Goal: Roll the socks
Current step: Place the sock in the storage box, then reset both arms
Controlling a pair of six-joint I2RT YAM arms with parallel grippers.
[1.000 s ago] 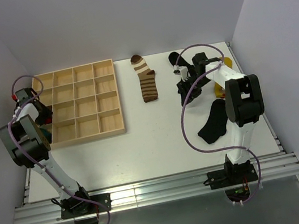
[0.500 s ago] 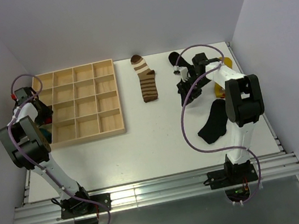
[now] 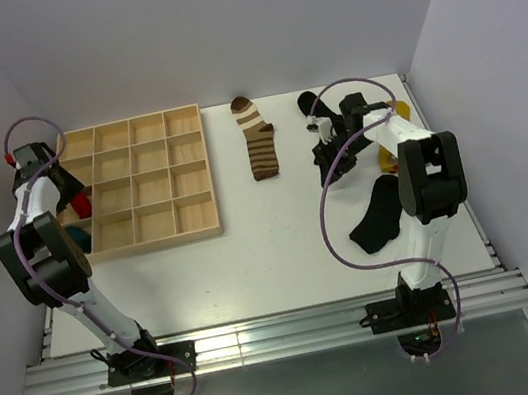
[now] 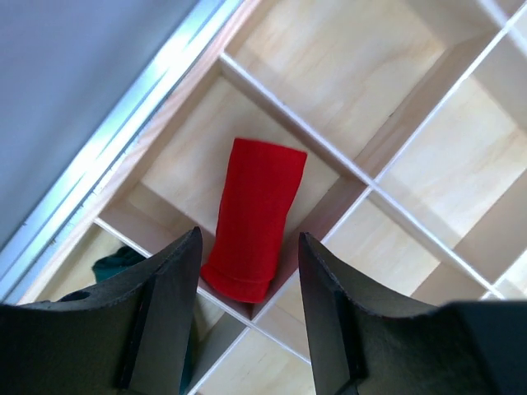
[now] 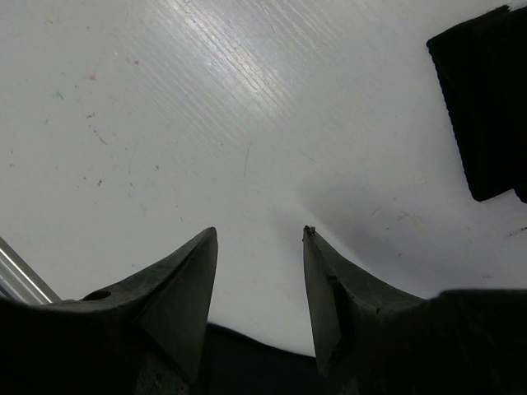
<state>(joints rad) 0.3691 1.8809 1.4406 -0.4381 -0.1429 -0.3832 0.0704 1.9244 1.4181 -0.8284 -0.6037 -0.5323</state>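
Top external view gives us the table point(image 3: 254, 260), the tray point(image 3: 155, 243) at left, and unrolled socks to its right. We judge the striped sock point(image 3: 260, 147) comes next. It lies between the arms, long axis running away from the bases, nearer the right gripper point(image 5: 259, 234). That gripper's jaws stand half open and empty over bare table, a black sock point(image 5: 486, 107) near them. Left gripper point(image 4: 247, 239) hangs partly open, empty, above the red roll point(image 4: 254, 216) in its compartment.
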